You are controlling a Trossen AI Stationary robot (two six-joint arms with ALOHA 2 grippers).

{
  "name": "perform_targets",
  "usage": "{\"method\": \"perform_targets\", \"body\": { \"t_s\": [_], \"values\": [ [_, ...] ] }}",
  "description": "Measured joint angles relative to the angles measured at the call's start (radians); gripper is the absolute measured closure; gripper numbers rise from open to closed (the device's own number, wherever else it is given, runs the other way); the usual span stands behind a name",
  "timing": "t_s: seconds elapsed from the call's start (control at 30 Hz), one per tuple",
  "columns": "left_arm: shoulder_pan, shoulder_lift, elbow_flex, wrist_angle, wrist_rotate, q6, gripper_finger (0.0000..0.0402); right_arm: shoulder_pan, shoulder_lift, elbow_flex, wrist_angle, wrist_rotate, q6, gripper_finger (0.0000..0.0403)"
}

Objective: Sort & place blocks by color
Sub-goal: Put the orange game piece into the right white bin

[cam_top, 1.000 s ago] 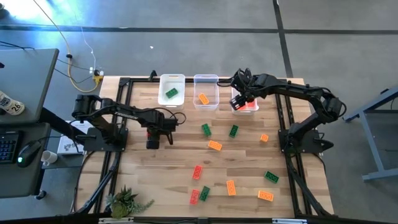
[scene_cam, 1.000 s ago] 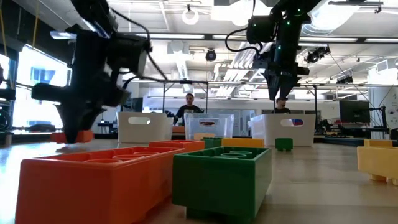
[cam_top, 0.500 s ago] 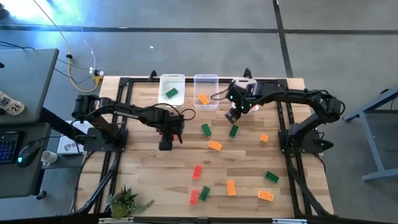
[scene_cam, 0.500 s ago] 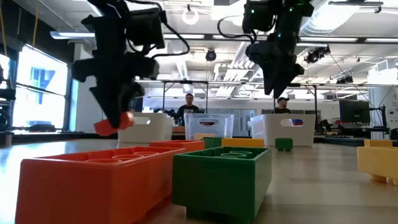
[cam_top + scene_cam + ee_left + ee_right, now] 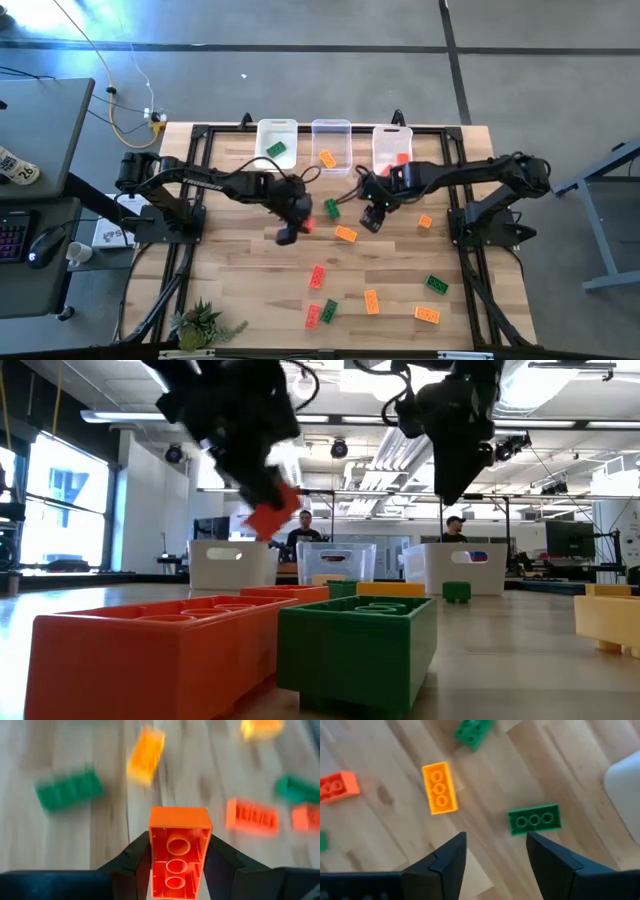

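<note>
My left gripper (image 5: 293, 232) hangs over the table's middle, shut on a red block (image 5: 178, 851). My right gripper (image 5: 372, 216) stands open above the table, right of centre, nothing between its fingers. A green block (image 5: 534, 820) lies flat on the wood just beyond its fingertips, and an orange block (image 5: 440, 788) lies beside that. More green, orange and red blocks lie loose toward the near edge, such as a red one (image 5: 317, 276). Three white bins (image 5: 331, 130) stand at the far edge. My left gripper pinches the red block's two long sides (image 5: 152, 851) between its two fingers (image 5: 134, 857), which lie along the block. The block's far end sticks out past the fingertips. The fingers slant down toward the table's right. The block (image 5: 270, 515) is lifted clear, tilted, hollow underside toward the wrist.
The left bin holds a green block (image 5: 276, 150), the middle one an orange block (image 5: 327, 159), the right one a red block (image 5: 401, 158). Big in the low view, a red block (image 5: 150, 650) and a green block (image 5: 360, 650) lie near the front edge. A plant (image 5: 200, 325) sits near left.
My left gripper has lifted the red block off the wood and carried it toward the table's right, tipping its fingers upward. My right gripper, open throughout, has swung from above the right bin toward the near edge and the table's middle.
</note>
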Motion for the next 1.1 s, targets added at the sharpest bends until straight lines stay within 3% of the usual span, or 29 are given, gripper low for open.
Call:
{"method": "perform_targets", "body": {
  "t_s": [0.3,0.63,0.83,1.1],
  "values": [
    [0.031,-0.001,0.000,0.395,0.000,-0.085,0.0282,0.034,0.000,0.000,0.091,-0.024,-0.064,0.0208],
    [0.072,-0.001,0.000,0.535,0.003,-0.107,0.0282,0.034,0.000,0.000,0.255,0.033,-0.154,0.0208],
    [0.135,-0.001,0.000,0.575,0.163,-0.160,0.0282,0.034,0.000,0.000,0.354,0.069,-0.198,0.0204],
    [0.204,-0.001,0.000,0.707,0.292,-0.286,0.0282,0.034,0.000,0.000,0.470,0.104,-0.206,0.0163]
  ]
}}
